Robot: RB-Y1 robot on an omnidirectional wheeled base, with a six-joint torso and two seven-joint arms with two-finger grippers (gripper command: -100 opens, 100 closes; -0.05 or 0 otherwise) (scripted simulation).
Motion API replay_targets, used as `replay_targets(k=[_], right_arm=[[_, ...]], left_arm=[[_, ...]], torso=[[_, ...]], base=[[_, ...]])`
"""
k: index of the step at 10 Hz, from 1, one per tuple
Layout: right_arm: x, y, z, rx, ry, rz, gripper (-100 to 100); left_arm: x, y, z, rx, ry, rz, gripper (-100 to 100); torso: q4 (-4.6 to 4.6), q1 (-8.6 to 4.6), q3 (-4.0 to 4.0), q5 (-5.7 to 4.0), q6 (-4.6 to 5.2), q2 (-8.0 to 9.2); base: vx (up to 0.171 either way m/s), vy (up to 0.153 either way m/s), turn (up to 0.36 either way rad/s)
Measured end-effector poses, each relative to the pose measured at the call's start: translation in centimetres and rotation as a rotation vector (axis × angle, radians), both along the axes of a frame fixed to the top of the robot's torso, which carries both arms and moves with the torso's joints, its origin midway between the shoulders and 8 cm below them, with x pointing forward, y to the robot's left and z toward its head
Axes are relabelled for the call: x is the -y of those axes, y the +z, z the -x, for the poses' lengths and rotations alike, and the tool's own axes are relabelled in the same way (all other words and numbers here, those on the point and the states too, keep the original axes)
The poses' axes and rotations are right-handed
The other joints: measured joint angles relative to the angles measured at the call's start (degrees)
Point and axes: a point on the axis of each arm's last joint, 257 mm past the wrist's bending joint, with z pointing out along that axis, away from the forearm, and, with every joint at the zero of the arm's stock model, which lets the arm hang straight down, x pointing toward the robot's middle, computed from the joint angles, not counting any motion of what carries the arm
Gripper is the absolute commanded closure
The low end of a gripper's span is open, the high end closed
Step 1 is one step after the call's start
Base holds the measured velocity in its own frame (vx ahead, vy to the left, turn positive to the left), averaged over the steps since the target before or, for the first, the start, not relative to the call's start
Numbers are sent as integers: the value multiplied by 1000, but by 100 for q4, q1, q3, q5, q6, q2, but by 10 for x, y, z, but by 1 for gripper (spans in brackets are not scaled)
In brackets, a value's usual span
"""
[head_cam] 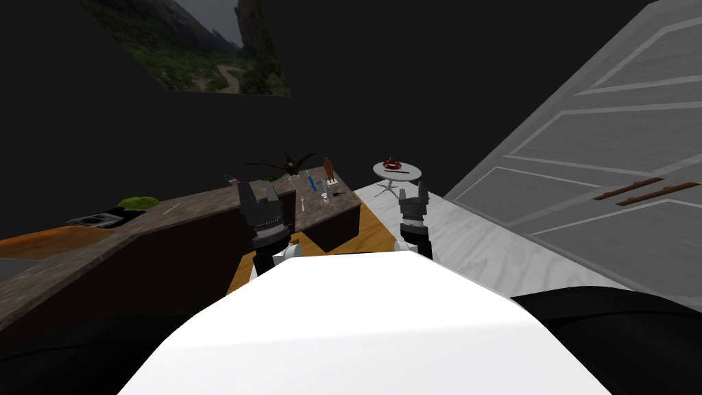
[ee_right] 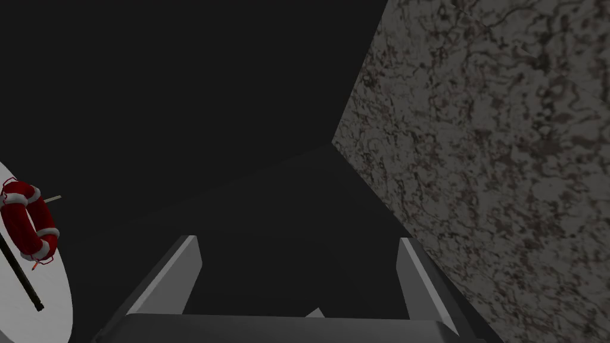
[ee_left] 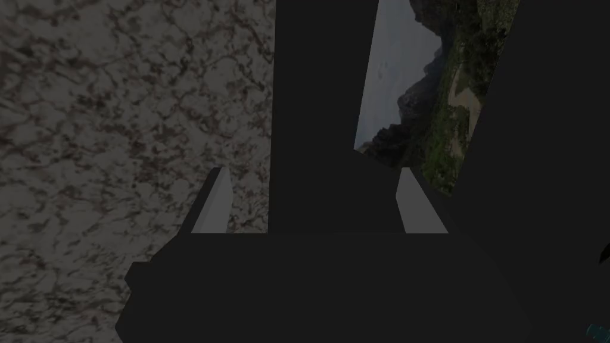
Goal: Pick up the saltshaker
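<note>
A small pale object (head_cam: 325, 197), likely the saltshaker, stands near the far end of a brown stone-patterned counter (head_cam: 206, 206). Around it are a blue bottle (head_cam: 311, 182), a brown figure (head_cam: 329, 168), a dark leafy plant (head_cam: 288, 164) and a pale spoon (head_cam: 304, 203). My left gripper (head_cam: 259, 194) hangs open in front of the counter, short of those objects; its fingers (ee_left: 214, 202) hold nothing. My right gripper (head_cam: 413, 192) is open too, off the counter's right side, with nothing between its fingers (ee_right: 179, 271).
A round white table (head_cam: 397, 169) carrying a red-and-white ring (ee_right: 27, 220) stands beyond the right gripper. A white panelled door (head_cam: 583, 158) slants along the right. A green lump (head_cam: 139, 203) and a flat tray (head_cam: 94, 220) sit on the counter's left part.
</note>
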Motion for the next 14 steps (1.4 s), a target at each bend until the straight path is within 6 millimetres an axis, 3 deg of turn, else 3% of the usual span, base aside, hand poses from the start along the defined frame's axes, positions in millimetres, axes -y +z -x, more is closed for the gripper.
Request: replay_targets(k=[5, 7, 10, 14], right_arm=[[0, 0, 0, 0, 0, 0, 0], [0, 0, 0, 0, 0, 0, 0], [0, 0, 0, 0, 0, 0, 0], [0, 0, 0, 0, 0, 0, 0]], left_arm=[[12, -18, -16, -92, -58, -98, -100], [13, -35, -24, -160, -83, -139, -100], [18, -69, -43, -285, -112, -195, -100], [7, -127, -56, -474, -132, -259, -100]], torso=[[0, 1, 0, 0, 1, 0], [0, 0, 0, 0, 2, 0], [0, -1, -1, 0, 2, -1], [0, 0, 0, 0, 0, -1]], base=[[0, -3, -91], [0, -5, -172], [2, -8, -171], [2, -7, -193]])
